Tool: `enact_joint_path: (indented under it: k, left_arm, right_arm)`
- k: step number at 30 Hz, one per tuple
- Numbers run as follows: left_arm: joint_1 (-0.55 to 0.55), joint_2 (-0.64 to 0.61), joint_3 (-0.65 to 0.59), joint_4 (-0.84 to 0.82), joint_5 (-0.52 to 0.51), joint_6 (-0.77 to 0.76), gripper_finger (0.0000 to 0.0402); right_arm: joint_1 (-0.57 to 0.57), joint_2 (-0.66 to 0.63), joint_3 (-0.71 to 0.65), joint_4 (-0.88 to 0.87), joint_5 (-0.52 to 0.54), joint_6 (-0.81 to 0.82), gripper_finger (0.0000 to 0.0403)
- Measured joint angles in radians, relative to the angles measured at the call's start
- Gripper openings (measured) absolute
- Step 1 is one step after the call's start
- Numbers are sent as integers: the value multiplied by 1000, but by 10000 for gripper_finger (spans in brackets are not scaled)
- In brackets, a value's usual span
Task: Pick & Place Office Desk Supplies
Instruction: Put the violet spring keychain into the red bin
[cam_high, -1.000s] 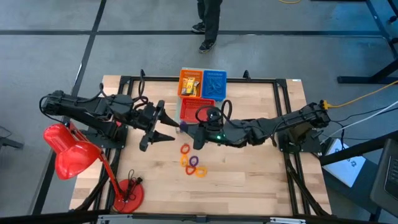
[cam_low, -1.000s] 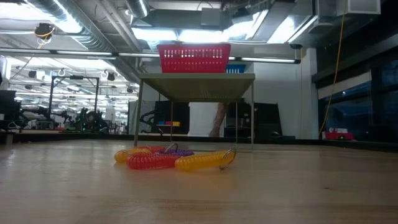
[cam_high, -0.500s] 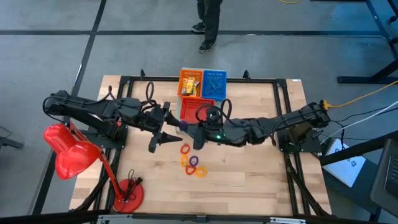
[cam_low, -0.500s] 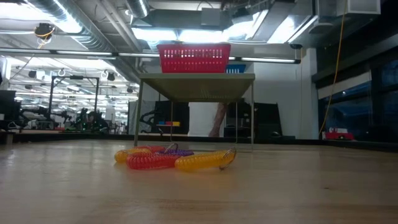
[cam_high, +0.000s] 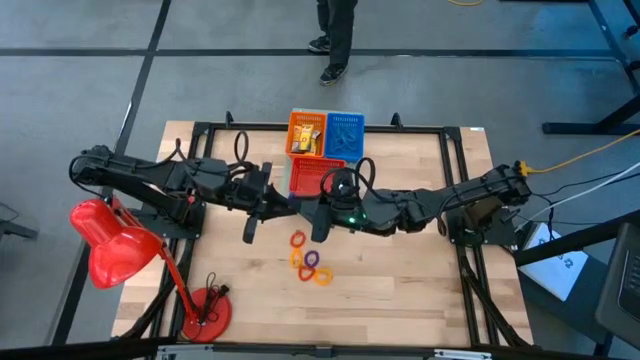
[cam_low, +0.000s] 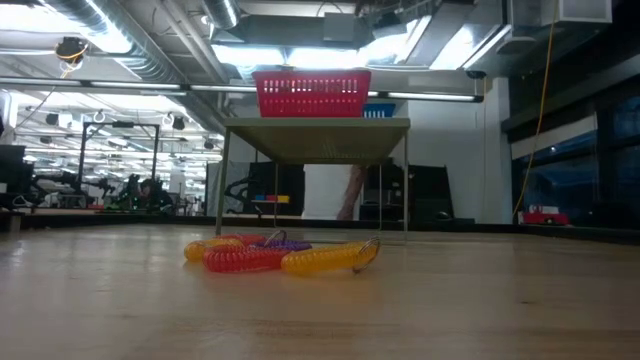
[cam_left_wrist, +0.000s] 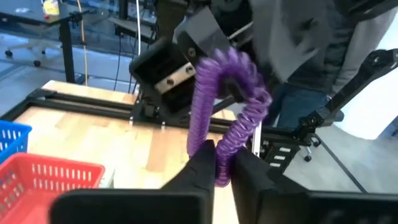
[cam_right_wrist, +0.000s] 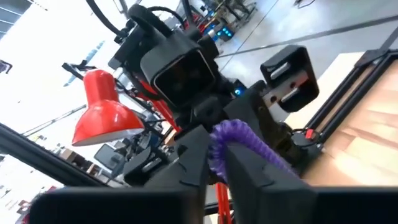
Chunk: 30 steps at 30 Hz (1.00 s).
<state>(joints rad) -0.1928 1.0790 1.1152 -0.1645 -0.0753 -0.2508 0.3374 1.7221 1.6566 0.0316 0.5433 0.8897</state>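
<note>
No readable text or labels anywhere (too blurred).

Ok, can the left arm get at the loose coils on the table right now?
Probably not yet. The left claw is shut on the purple coil, which also sits in the right claw. Nothing covers the loose coils, so the way looks free once that claw empties.

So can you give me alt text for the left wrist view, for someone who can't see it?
The left hand is shut on the lower end of a purple coiled loop, whose upper end sits in the right hand facing it, above the wooden table. A red mesh basket and a blue basket show at one edge.
</note>
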Motion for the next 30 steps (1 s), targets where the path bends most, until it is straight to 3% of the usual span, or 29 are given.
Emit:
enact_joint_path:
  k: [5, 9, 14, 24, 30]
  left_arm:
    - [0, -6, 0, -33, -6, -3, 15]
    - [3, -10, 0, -46, -7, 0, 9]
    - [35, -11, 0, -130, 7, 0, 6]
    - [60, -55, -1, -154, 26, 7, 4]
    - [131, -42, -1, -145, 82, 10, 4]
  right_arm:
    - [10, 0, 0, -1, 41, -8, 141]
    - [11, 0, 0, -1, 3, -7, 210]
    - [31, -1, 0, -1, 1, -3, 264]
    - [96, -3, 0, -71, 3, 103, 271]
    - [164, -4, 0, -166, 104, 203, 261]
